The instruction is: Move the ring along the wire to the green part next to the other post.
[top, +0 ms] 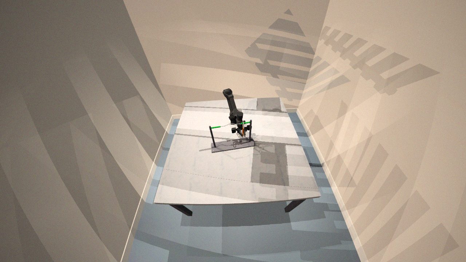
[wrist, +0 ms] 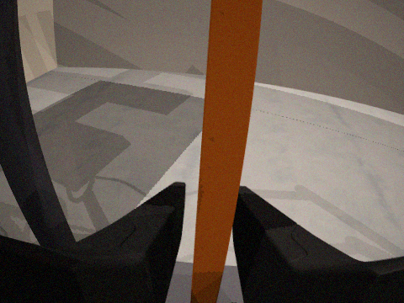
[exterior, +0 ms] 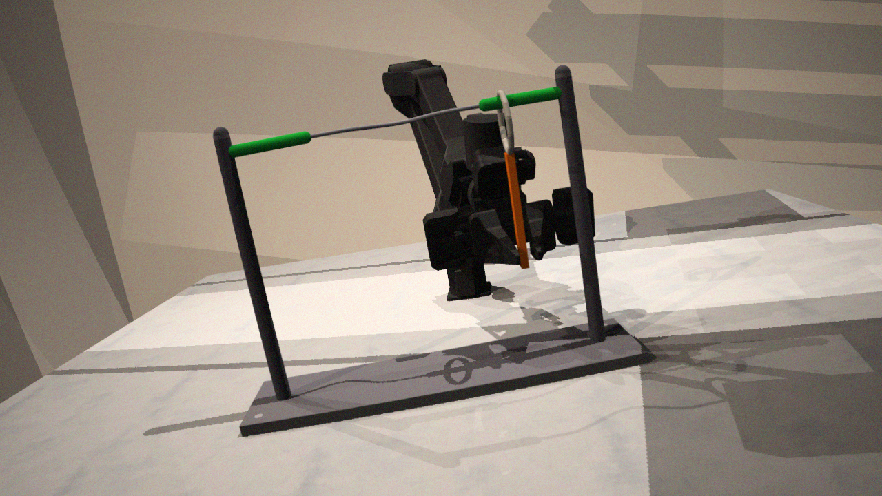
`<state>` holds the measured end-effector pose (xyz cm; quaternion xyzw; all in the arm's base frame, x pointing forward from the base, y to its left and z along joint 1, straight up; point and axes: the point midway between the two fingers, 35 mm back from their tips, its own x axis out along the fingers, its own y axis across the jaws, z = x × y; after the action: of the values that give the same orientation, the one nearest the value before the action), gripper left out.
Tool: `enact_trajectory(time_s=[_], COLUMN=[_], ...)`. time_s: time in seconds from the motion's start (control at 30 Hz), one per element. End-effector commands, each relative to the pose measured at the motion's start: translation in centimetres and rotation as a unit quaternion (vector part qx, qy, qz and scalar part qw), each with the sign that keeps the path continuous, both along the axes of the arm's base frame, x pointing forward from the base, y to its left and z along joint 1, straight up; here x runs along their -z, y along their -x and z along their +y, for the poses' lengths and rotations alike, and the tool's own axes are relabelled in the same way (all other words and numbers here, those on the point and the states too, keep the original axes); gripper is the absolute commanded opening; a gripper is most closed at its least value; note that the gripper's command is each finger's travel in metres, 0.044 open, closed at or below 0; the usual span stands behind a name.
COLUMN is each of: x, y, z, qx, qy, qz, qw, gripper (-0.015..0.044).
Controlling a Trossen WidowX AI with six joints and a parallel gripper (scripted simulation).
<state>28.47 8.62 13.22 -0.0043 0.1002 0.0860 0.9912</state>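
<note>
As the ring hung on the green sleeve, the gripper fingers stood spread beside the stiff, light, slim orange handle, holding nothing.

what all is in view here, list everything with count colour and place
table: one, white marbled, centre of room
base plate: one, dark grey, flat on table
posts: two, dark grey, upright at the plate's ends
green wire parts: two, one beside each post
thin wire: one, grey, between the green parts
ring: one, pale grey, hanging on the green part by the right-hand post
handle: one, orange, hanging below ring
arm: one, black, behind the wire
gripper: one, black, open, fingers either side of handle with gaps
</note>
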Motion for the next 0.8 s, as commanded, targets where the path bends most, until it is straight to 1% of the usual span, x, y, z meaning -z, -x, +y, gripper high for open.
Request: enact_trajectory(time_s=[0.0, 0.77], x=[-0.1, -1.0], y=[0.1, 3.2], z=[0.0, -0.5], qx=[0.0, 0.002], qy=[0.0, -0.001], qz=[0.0, 0.002], qw=[1.0, 1.0], gripper=[0.016, 0.016])
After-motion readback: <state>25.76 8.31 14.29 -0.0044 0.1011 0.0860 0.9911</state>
